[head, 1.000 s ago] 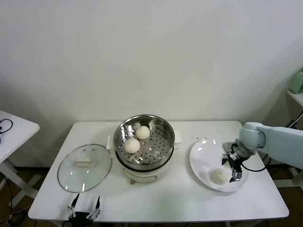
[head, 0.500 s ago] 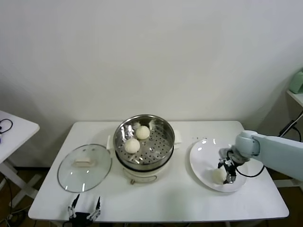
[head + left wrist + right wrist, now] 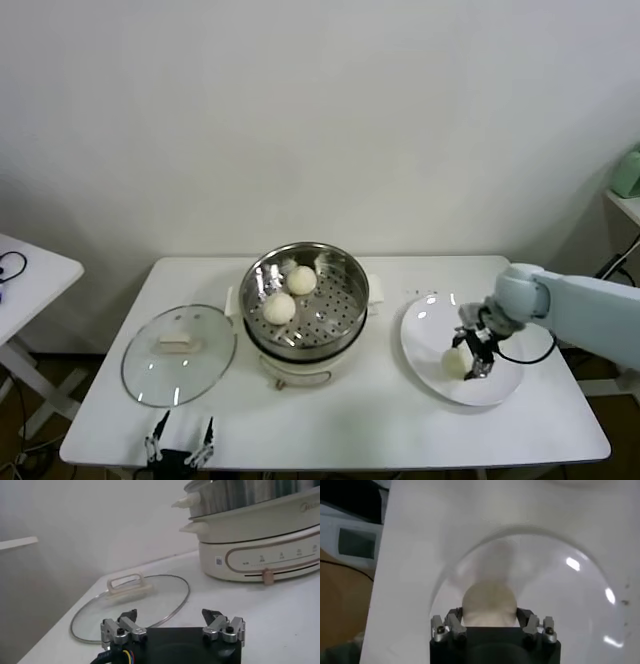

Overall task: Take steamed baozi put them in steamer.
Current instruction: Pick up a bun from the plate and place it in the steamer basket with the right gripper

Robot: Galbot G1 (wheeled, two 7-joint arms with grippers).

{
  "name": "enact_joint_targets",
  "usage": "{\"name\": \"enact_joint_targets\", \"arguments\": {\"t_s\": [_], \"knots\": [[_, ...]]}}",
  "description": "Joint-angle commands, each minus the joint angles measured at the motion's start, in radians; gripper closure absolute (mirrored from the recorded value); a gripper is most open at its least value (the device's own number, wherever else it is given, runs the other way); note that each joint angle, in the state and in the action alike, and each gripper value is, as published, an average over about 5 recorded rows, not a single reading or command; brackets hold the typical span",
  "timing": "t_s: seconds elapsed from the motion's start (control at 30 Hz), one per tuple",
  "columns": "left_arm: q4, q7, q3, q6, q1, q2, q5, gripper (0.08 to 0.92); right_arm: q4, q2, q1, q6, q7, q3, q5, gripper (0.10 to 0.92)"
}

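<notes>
The right gripper's fingers clasp a baozi over the plate.

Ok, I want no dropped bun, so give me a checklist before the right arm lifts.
1. Right gripper around the bun on the plate: ok.
2. Fingers pressing both sides of the bun: ok.
3. Free room in the steamer beside its two buns: ok.
4. Lid off the steamer, lying on the table: ok.
5. Left gripper parked at the near edge, open: ok.
</notes>
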Motion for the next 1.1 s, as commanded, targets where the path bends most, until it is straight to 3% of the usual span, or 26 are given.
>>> {"name": "enact_joint_targets", "arguments": {"t_s": [0.03, 0.2, 0.43, 0.73, 1.1], "knots": [[0.003, 0.000, 0.000, -0.001, 0.000, 0.003, 0.002, 0.177, 0.036, 0.144, 0.537, 0.216, -0.125, -0.232, 0.168, 0.331], [0.009, -0.001, -0.002, -0.002, -0.001, 0.003, 0.001, 0.177, 0.006, 0.272, 0.637, 0.393, -0.164, -0.170, 0.196, 0.338], [0.017, -0.003, -0.002, -0.004, -0.009, -0.002, 0.002, 0.177, 0.084, 0.446, 0.586, 0.572, -0.121, 0.016, 0.004, 0.346], [0.012, -0.003, -0.007, -0.003, -0.009, -0.007, -0.002, 0.177, 0.092, 0.670, 0.335, 0.569, -0.050, 0.093, -0.182, 0.363], [0.005, -0.004, -0.020, -0.003, -0.008, -0.010, -0.016, 0.177, -0.056, 0.741, 0.126, 0.602, -0.023, 0.069, -0.355, 0.364]]}}
